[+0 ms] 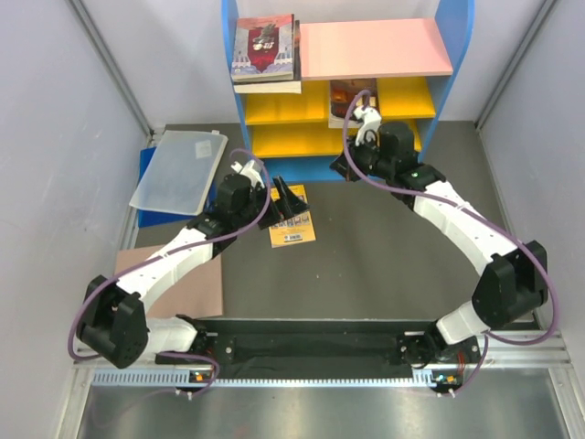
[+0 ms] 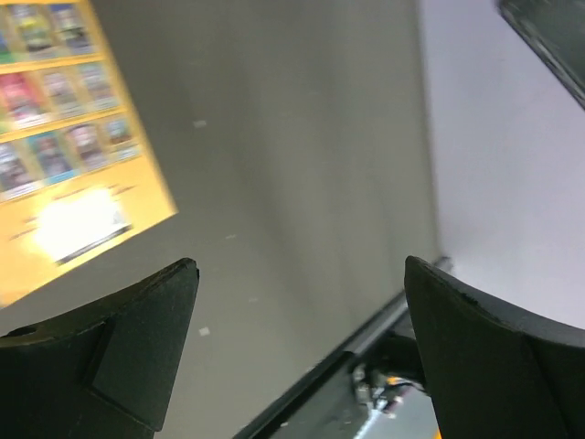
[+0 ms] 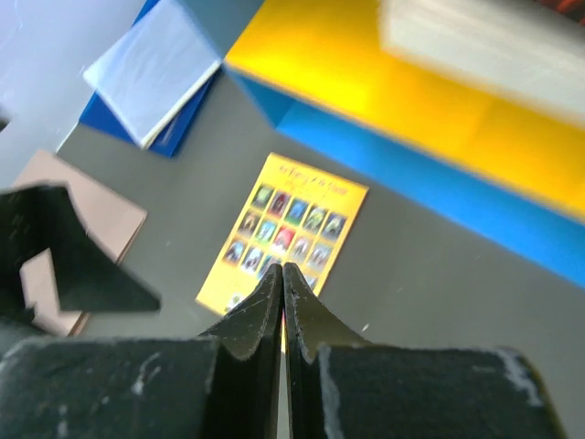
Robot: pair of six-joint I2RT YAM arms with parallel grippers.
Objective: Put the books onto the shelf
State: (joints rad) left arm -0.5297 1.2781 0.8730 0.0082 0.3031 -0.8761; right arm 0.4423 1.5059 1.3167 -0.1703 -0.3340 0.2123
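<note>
One of the books, the yellow book [image 1: 293, 226] with a grid of small pictures, lay flat on the table [image 1: 393, 265] just in front of the shelf [image 1: 375, 48], not yet put away. The left gripper [image 1: 284, 198] hung directly over its far edge with its fingers spread wide and nothing between them. Judging by that pose, it was not lined up to take the cover from above; the left wrist view showed the book [image 2: 64, 137] off to one side of the gap, so the jaws did not seem centred on it. The right gripper [image 1: 365, 112] was moving in the air in front of the shelf with its fingers pressed together and holding nothing, out in front of a dark book with an orange glow [image 1: 342, 97] that rested on the upper yellow board, probably where it belonged. On the left end of the top level a small stack [image 1: 265, 48] lay flat, a pale cover with a dark-red figure uppermost; how many books were under it I could not tell. The lower yellow board showed nothing on the part in view. To the left, a translucent folder [image 1: 179, 170] on a blue board and a brown cardboard sheet [image 1: 187, 285] lay on the table, apparently no part of the job.
</note>
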